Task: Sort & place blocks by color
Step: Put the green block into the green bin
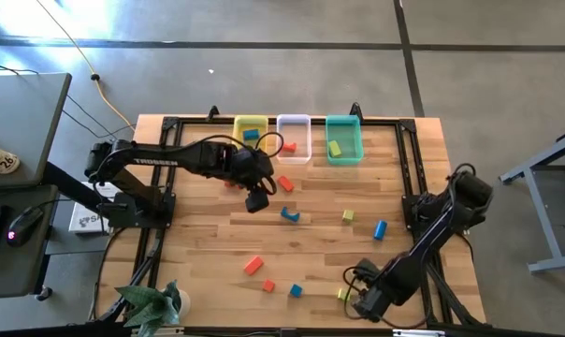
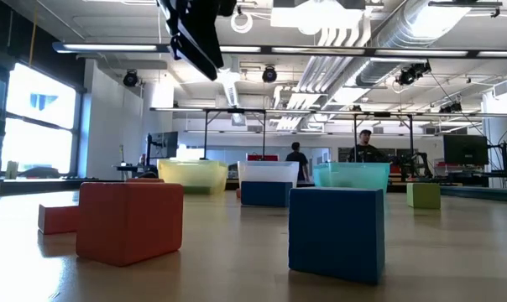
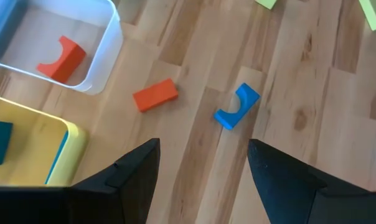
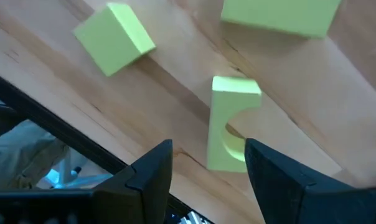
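Observation:
My left gripper [image 1: 256, 199] hangs open above the table's middle, in front of the trays. In its wrist view it [image 3: 203, 165] looks down on a blue arch [image 3: 236, 106] and a red-orange bar [image 3: 155, 94], both lying on the wood. My right gripper [image 1: 362, 304] is open at the near edge. Its fingers [image 4: 206, 171] are at the end of a yellow-green arch [image 4: 228, 121] lying on the table. A yellow-green cube [image 4: 115, 37] and another yellow-green block [image 4: 280, 14] lie just beyond it. My right gripper is open at the near end of the yellow-green arch [image 4: 225, 155], which lies flat on the table. One finger [image 4: 269, 174] shows right by the arch in the wrist view; whether it touches, I cannot tell.
Along the far edge stand a yellow tray [image 1: 251, 123] holding a blue block, a clear tray [image 1: 294, 120] holding a red-orange arch [image 3: 61, 59], and a teal tray [image 1: 344, 120] holding a yellow-green block. Loose blocks lie scattered over the table's middle and near part. People stand in the room behind the table.

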